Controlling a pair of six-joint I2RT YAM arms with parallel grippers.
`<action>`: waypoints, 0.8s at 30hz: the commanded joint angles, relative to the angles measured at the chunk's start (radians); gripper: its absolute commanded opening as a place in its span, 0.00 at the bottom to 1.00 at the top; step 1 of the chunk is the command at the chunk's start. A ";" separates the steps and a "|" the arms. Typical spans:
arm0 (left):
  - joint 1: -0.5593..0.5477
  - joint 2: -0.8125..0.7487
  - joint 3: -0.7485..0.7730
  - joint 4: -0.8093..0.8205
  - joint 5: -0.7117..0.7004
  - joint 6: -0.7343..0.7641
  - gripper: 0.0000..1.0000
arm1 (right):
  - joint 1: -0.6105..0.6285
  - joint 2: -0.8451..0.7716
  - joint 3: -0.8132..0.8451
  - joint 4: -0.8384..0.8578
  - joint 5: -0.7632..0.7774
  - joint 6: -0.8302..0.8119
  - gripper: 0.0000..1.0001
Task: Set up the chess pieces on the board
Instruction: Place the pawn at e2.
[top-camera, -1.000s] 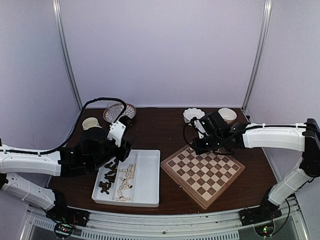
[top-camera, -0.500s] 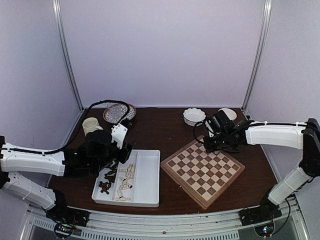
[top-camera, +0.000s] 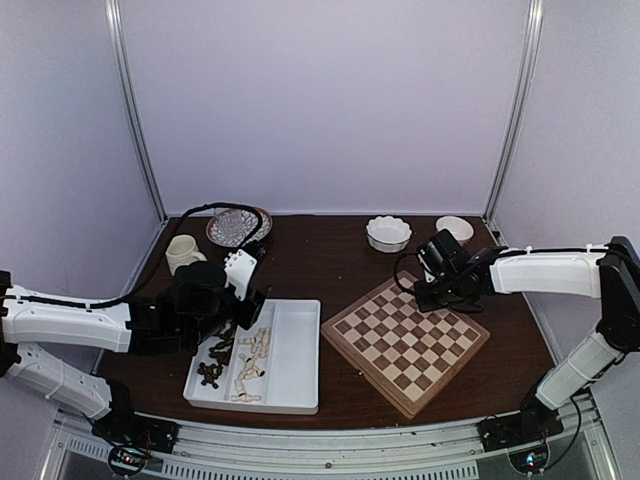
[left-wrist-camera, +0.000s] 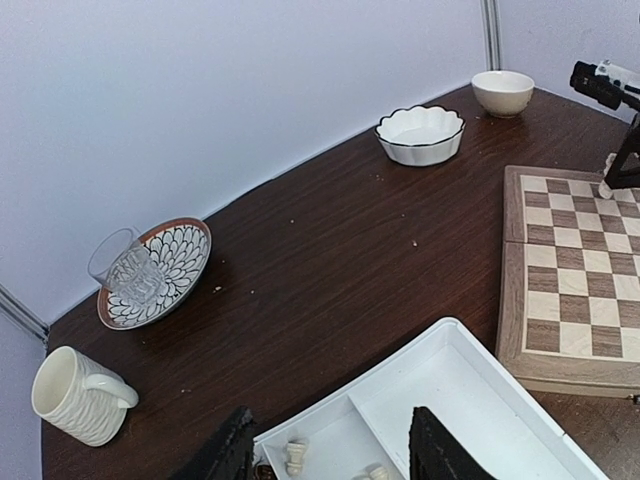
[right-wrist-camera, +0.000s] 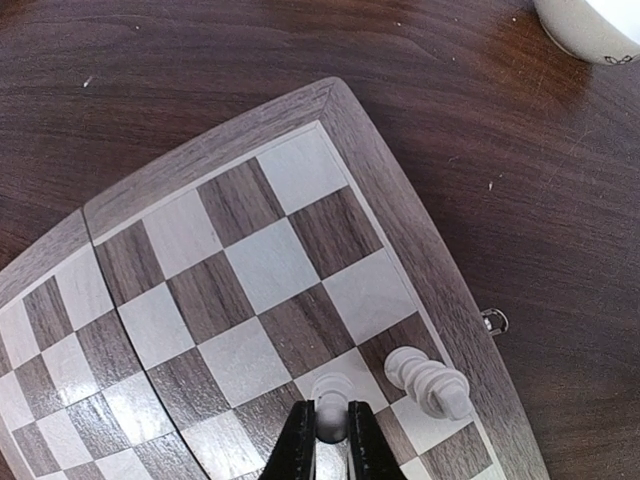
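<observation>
One pale chessman (right-wrist-camera: 330, 388) is clamped upright in the right claw (right-wrist-camera: 331, 418), likely for seating beside the placed piece (right-wrist-camera: 432, 385) just alongside (left claw (left-wrist-camera: 330, 435) open, empty).

Setting: robotics lab test cell. A dark wooden table (top-camera: 320, 250) is boxed in behind and at both sides by plain pale wall panels (top-camera: 320, 100) on aluminium uprights (top-camera: 135, 110). A left arm (top-camera: 60, 322) and right arm (top-camera: 550, 270), white-and-black, are bolted to a metal rail (top-camera: 330, 450) along the table's near edge.

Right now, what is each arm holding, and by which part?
Right fingers pinch a pale chess piece by its sides, on the board. Left fingers open, holding nothing.
</observation>
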 joint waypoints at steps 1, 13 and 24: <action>0.002 0.008 0.022 0.012 0.014 -0.013 0.53 | -0.013 0.031 -0.013 0.006 0.013 0.022 0.07; 0.001 0.003 0.023 0.005 0.024 -0.015 0.53 | -0.022 0.051 -0.022 0.008 -0.010 0.031 0.08; 0.001 -0.019 0.024 -0.010 0.021 -0.015 0.53 | -0.022 0.051 -0.041 0.016 -0.022 0.038 0.11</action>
